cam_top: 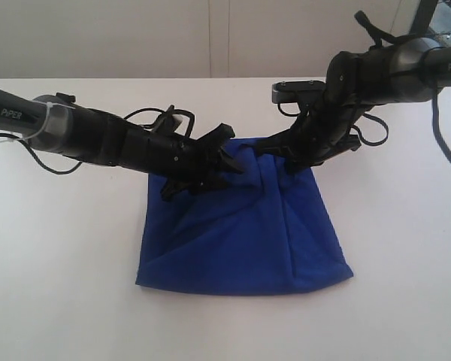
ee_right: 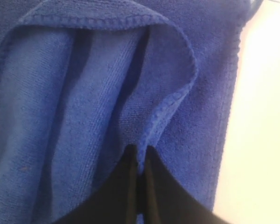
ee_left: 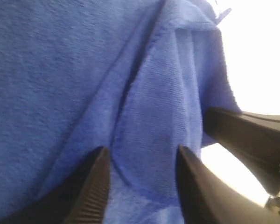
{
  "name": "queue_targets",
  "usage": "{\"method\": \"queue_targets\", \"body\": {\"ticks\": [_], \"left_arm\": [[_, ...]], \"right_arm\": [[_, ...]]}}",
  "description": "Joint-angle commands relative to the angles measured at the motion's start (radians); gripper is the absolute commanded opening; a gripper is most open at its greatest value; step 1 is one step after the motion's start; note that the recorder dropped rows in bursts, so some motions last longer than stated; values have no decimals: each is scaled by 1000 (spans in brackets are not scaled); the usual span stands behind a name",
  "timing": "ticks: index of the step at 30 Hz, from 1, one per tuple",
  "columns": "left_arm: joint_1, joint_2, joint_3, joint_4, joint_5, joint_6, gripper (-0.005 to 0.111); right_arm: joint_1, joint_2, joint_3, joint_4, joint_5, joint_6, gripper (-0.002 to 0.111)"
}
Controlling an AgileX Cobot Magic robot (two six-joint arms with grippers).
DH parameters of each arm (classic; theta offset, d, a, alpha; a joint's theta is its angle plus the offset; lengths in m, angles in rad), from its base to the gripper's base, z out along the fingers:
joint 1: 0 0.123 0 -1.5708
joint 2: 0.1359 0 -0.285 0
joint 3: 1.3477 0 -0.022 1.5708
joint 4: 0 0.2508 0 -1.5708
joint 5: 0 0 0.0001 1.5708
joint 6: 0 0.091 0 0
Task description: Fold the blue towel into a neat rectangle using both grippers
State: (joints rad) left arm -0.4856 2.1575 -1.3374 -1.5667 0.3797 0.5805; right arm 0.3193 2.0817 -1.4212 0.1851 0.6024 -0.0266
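The blue towel (cam_top: pixel 244 233) lies doubled over on the white table, its far edge bunched up under both grippers. My left gripper (cam_top: pixel 227 156) hovers over the towel's far left part. In the left wrist view this left gripper (ee_left: pixel 141 156) is open, a raised ridge of the towel (ee_left: pixel 149 116) between its spread fingers (ee_left: pixel 95 186), which do not pinch it. My right gripper (cam_top: pixel 287 159) is at the far right corner. The right wrist view shows the right gripper (ee_right: pixel 140 153) shut on the towel's stitched hem (ee_right: pixel 170 102), with the layer folded back.
The white table (cam_top: pixel 60 271) runs wide on both sides and in front of the towel, with a pale wall (cam_top: pixel 135 37) behind. The right arm's black finger (ee_left: pixel 252 140) shows close beside my left gripper. Loose cables (cam_top: pixel 146 116) hang off the arms.
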Motion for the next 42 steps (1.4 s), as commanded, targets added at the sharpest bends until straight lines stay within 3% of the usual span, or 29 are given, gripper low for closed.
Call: {"method": "queue_targets", "body": {"ticks": [1,10,16,20,31,42], "left_arm": [[-4,-3,-2,13,1,-1,30],[-4,-3,-2,13,5,-1,0],[-1,-5,-2,15,17,4,0],[40,-28,-2,33,123,83,0],[195,-203,-2,383,340,99,0],[195,-432,-2,651,461,88,0]], "right_arm": [[-11,-4,4,2,-6,3,0],[-11,-4,4,2,-15,3,0],[-11,-4,4,2,-15,3,0],[-11,-13,4,2,-14,3,0],[-11,-151,4,-105,90,3,0],[-11,-376,4,-114,265,-79,0]]}}
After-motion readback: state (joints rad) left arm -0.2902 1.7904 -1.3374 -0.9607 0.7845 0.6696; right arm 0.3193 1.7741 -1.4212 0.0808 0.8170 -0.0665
